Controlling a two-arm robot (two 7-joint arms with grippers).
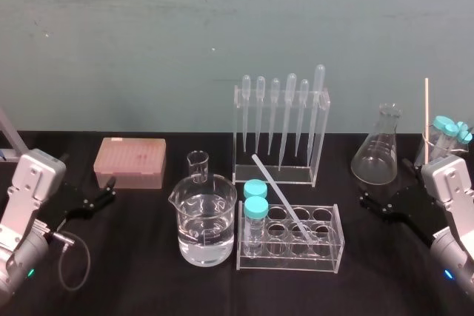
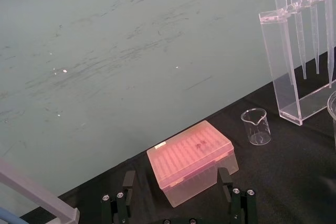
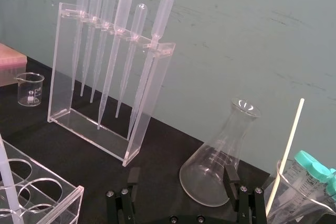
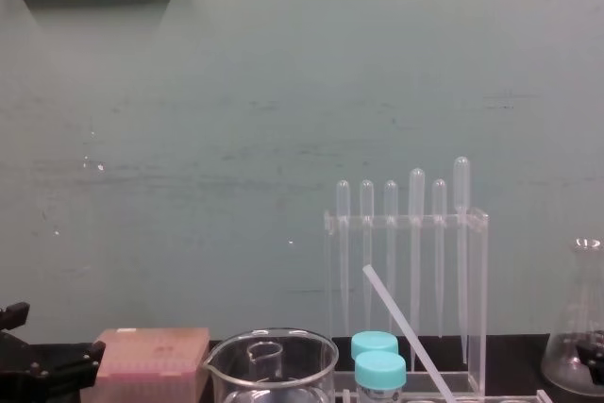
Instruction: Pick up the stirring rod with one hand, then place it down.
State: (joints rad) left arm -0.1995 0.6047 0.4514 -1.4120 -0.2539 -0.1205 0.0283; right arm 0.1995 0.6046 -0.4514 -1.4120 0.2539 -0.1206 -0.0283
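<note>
The stirring rod (image 1: 281, 196) stood slanted in the clear tube rack (image 1: 326, 255), near the front edge of the counter (image 1: 141, 271) and about midway along it. Its lower end sat in one of the rack's wells on the right-hand side. Its upper end leaned back and to the left, ending in front of the pipette rack (image 1: 274, 177) and above two blue-capped tubes (image 1: 255, 209). The long axis thus ran on a diagonal, neither upright nor flat.

The right gripper (image 1: 385, 184) hung low toward the right edge, just by the conical flask (image 1: 378, 146). The rod lay to its left and somewhat nearer the front edge. The left gripper (image 1: 111, 188) sat toward the left edge beside the pink tip box (image 1: 129, 162), with the large beaker (image 1: 207, 220) between it and the rod. The right arm looked the nearer and had the freer path. In each wrist view the fingers (image 3: 231, 178) were spread wide with nothing held.

The rod's lower tip was hard to make out through the rack's clear walls, and the chest view cut it off. A second thin pale stick (image 1: 426, 120) standing at the far right could be mistaken for it.
</note>
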